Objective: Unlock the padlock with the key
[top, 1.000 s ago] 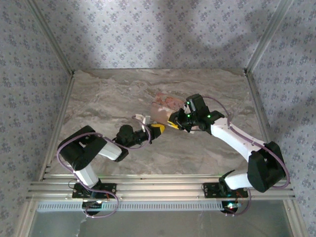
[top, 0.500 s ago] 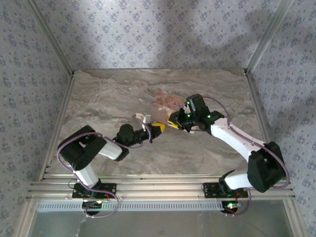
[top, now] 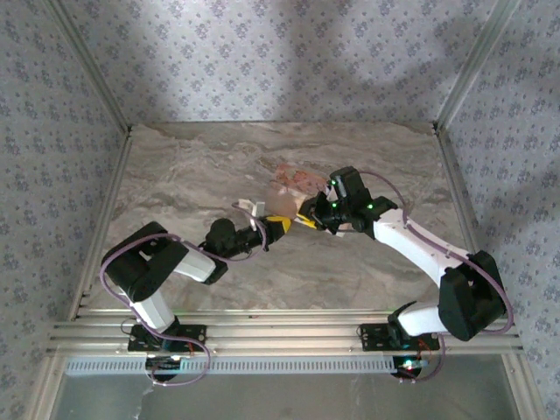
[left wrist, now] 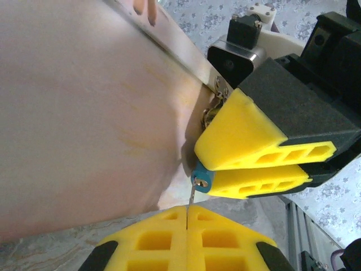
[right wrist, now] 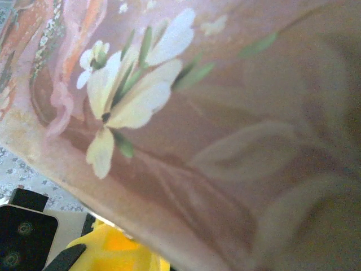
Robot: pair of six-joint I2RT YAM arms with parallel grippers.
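Three floral-papered walls (top: 280,61) enclose a marbled tabletop (top: 192,166) fronted by aluminium rails (top: 289,337)

Over the table (top: 175,175), the left gripper (top: 282,227) and the right gripper (top: 305,220) meet tip to tip, the right one just to the right of the left one. The box (top: 293,181) stands just beyond both pairs of fingertips. From the left wrist, the key (left wrist: 190,199) sits between the left gripper's fingers and reaches straight ahead to the padlock (left wrist: 200,179) — itself between the right gripper's fingertips. The box wall lies ahead and left of the left gripper, close beside the padlock; from the right wrist, it stands right before that gripper.
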